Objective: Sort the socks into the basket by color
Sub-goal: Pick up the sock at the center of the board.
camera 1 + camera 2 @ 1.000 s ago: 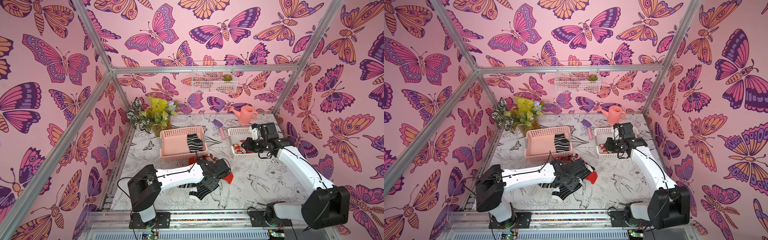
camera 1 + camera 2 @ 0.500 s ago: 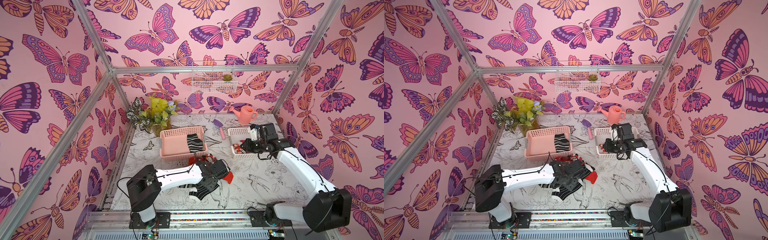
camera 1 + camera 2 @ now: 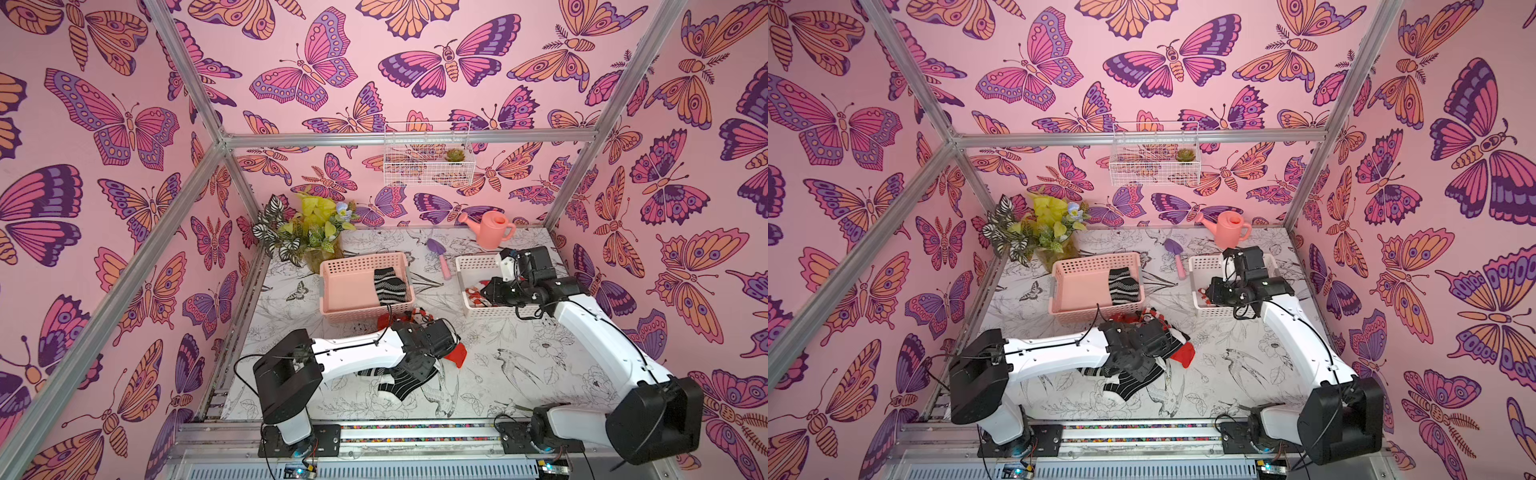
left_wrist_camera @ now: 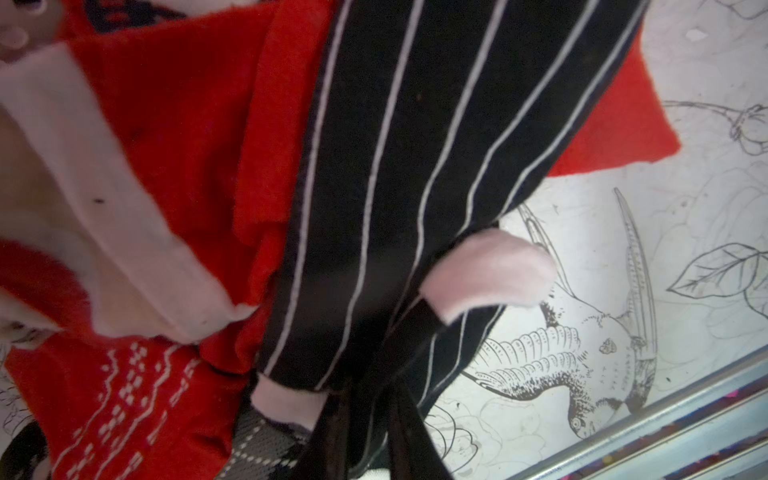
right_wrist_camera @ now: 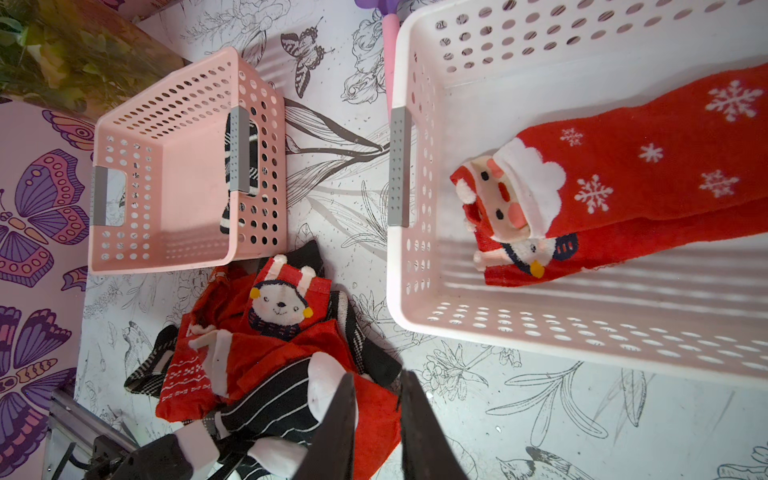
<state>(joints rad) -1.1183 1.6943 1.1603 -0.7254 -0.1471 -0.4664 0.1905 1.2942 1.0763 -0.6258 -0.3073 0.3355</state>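
A heap of socks (image 3: pixel 415 332) (image 5: pixel 270 328), red and black-and-white, lies on the table in front of the pink basket (image 3: pixel 361 259). My left gripper (image 4: pixel 364 390) is down in that heap, shut on a black sock with thin white stripes (image 4: pixel 415 145) (image 3: pixel 401 384). One black-and-white striped sock (image 3: pixel 388 286) lies in the pink basket. Two red socks (image 5: pixel 644 174) lie in the white basket (image 3: pixel 473 262). My right gripper (image 5: pixel 378 375) (image 3: pixel 484 289) hangs over the white basket's near left side, open a little, with nothing between its fingers.
A pink watering can (image 3: pixel 490 228) and a purple trowel (image 3: pixel 438 253) sit behind the baskets. A potted plant (image 3: pixel 307 232) stands at the back left corner. A wire shelf (image 3: pixel 428 158) hangs on the back wall. An aluminium rail (image 3: pixel 415 428) runs along the front edge.
My left gripper's jaws have closed on the black striped sock in the heap. The right arm has hardly moved.
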